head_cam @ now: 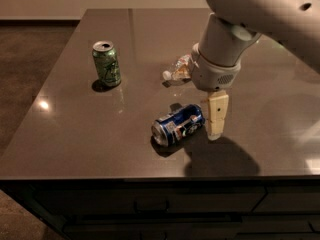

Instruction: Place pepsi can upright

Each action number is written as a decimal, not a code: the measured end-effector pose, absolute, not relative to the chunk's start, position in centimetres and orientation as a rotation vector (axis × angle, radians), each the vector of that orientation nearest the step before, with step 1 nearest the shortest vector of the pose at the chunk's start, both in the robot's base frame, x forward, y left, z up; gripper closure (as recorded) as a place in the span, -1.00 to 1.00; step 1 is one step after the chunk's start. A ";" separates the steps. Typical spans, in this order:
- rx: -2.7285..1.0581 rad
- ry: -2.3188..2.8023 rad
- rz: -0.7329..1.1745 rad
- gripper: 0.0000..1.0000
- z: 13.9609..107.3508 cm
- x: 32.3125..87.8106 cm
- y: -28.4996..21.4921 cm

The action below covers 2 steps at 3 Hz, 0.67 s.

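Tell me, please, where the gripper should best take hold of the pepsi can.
Probably mid-body, across its curved sides, from above: the pepsi can lies on its side, ends facing lower left and upper right. The gripper hangs beside its upper-right end.

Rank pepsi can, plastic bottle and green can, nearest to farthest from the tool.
Tool hangs right of centre over the table.
1. Pepsi can, lying just left of it.
2. Plastic bottle, lying behind it.
3. Green can, upright, far left.

A green can (pixel 106 64) stands upright on the left part of the dark glossy table (pixel 75 134), well apart from a clear plastic bottle (pixel 178 69) lying on its side farther right.
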<state>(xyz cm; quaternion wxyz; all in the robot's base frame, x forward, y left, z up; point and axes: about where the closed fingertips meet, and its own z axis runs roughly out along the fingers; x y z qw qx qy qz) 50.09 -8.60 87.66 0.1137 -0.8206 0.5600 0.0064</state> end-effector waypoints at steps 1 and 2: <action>-2.492 1.561 0.006 -1.00 86.5 50.0 -8.0; -2.564 1.499 -0.012 -1.00 85.4 49.7 -7.5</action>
